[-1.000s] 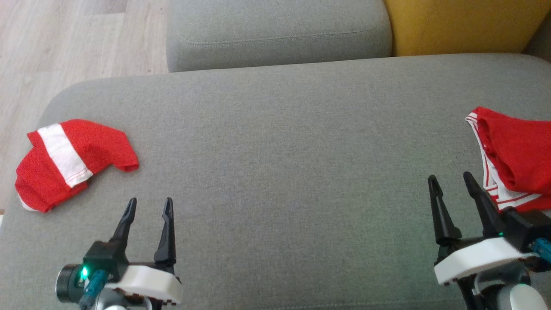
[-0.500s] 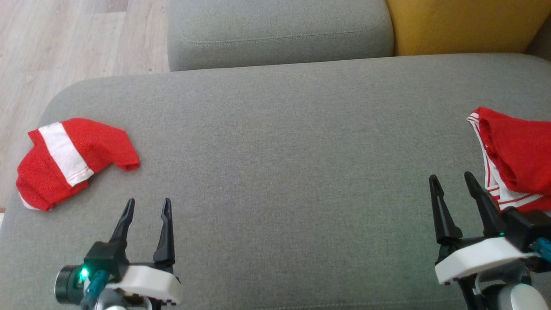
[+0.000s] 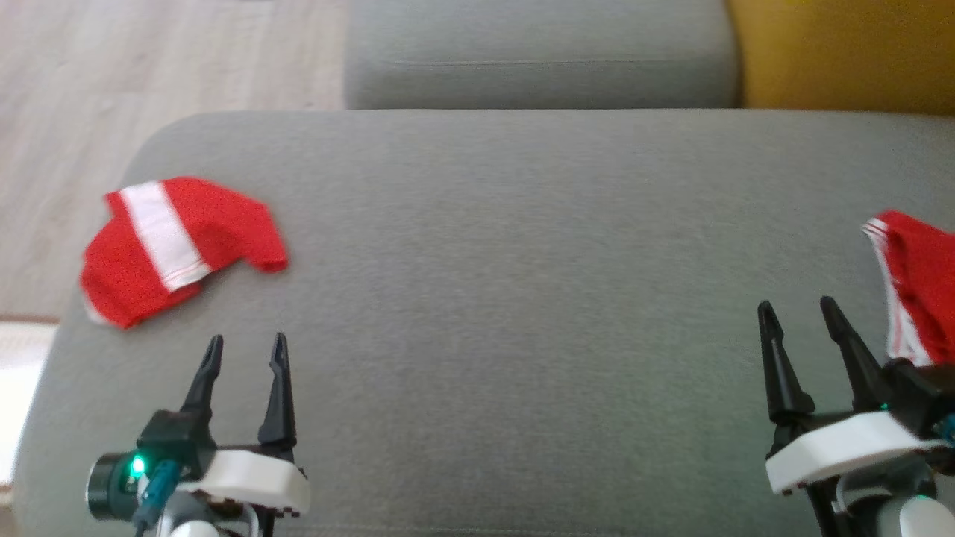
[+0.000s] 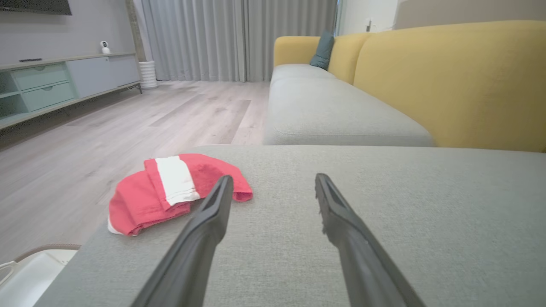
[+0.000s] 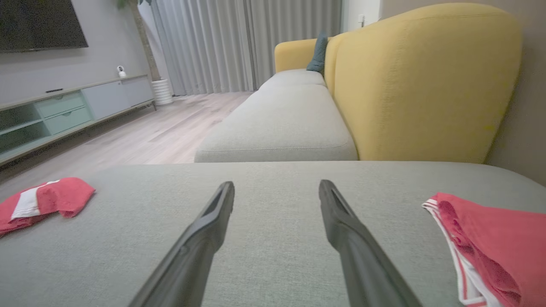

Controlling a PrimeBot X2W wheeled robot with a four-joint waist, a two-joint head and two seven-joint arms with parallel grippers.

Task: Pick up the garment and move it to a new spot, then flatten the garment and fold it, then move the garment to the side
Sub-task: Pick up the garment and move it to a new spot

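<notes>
The left gripper [image 3: 246, 339] holds its two dark fingers [image 4: 213, 221] spread apart with nothing between them, pointing across the grey seat cushion [image 3: 522, 261]. The right gripper [image 3: 797, 303] is the same: its fingers [image 5: 204, 238] are parted and empty over bare fabric. Whether any fingertip touches the cushion cannot be told.

Just ahead of the left gripper and to its left lies a folded red garment with a white band [image 3: 179, 246], near the cushion's far left corner. In the left wrist view the tip of one finger overlaps its edge, but the head view shows a gap between them. Just to the right of the right gripper sits a second red garment with white striped trim [image 3: 921, 291], folded in layers and cut off by the picture's edge. The wide stretch of cushion between the two grippers carries nothing.

Beyond this cushion comes another grey sofa seat [image 3: 537, 52], with a yellow backrest [image 3: 843, 52] along its right side and a teal pillow [image 4: 323, 49] at the far end. Pale wood flooring [image 3: 149, 60] runs to the left, towards a low media cabinet [image 4: 51, 85] and grey curtains [image 4: 239, 38].
</notes>
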